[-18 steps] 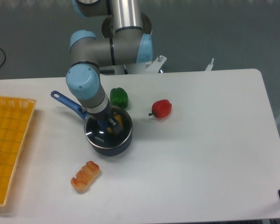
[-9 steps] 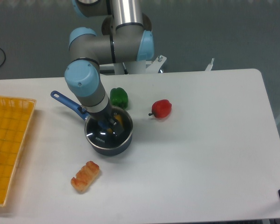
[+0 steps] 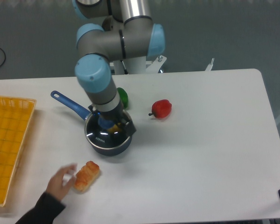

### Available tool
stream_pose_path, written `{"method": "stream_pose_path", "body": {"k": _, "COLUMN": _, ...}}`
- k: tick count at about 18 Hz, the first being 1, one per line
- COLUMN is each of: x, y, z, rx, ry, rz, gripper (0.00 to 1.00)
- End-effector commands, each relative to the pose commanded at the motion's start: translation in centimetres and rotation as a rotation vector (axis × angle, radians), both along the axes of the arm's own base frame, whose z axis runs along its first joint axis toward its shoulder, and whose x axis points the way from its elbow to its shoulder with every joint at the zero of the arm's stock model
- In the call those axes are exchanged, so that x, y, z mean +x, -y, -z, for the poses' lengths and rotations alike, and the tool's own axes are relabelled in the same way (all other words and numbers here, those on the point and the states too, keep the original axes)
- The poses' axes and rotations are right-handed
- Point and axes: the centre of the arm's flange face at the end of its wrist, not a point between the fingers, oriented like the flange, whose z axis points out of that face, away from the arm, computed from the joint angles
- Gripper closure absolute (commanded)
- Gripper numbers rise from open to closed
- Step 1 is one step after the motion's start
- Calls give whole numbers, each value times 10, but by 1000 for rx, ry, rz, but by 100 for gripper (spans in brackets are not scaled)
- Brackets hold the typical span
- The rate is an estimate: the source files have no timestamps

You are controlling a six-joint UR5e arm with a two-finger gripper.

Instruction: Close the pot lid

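The pot [image 3: 108, 141] is a small dark saucepan at the table's left centre, with its blue handle [image 3: 70, 104] pointing to the back left. The clear glass lid [image 3: 99, 136] lies flat on the pot's rim, and its blue knob [image 3: 105, 123] shows at the centre. Something yellow shows through the glass. My gripper [image 3: 111, 120] hangs straight over the lid, open, with a dark finger on each side of the knob and nothing held.
A green pepper [image 3: 123, 96] sits behind the pot, half hidden by my arm. A red pepper [image 3: 162, 108] lies to the right. A bread piece [image 3: 86, 176] lies in front, with a person's hand [image 3: 59, 181] reaching to it. A yellow basket [image 3: 7, 154] stands at the left edge.
My arm has swung to the right over the pot and the fingers have stayed open. A person's hand has come in from the bottom left beside the bread.
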Motion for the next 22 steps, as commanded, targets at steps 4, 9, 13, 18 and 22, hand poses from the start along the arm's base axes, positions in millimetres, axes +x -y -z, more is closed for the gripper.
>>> {"method": "stream_pose_path", "body": {"k": 4, "x": -57, "y": 40, "z": -7, "rx": -18, "ry": 4, "rz": 114, "gripper": 0}}
{"method": "stream_pose_path", "body": {"k": 9, "x": -113, "y": 92, "z": -21, "rx": 22, "ry": 16, "rz": 124, "gripper": 0}}
{"method": "stream_pose_path", "body": {"k": 13, "x": -155, "y": 138, "z": -21, "rx": 9, "ry": 19, "rz": 177, "gripper": 0}}
{"method": "stream_pose_path", "body": {"k": 18, "x": -196, "y": 201, "z": -27, "rx": 9, "ry": 29, "rz": 238, "gripper": 0}}
{"method": "stream_pose_path", "body": {"k": 22, "x": -202, "y": 226, "z": -33, "rx": 3, "ry": 55, "rz": 216, "gripper": 0}}
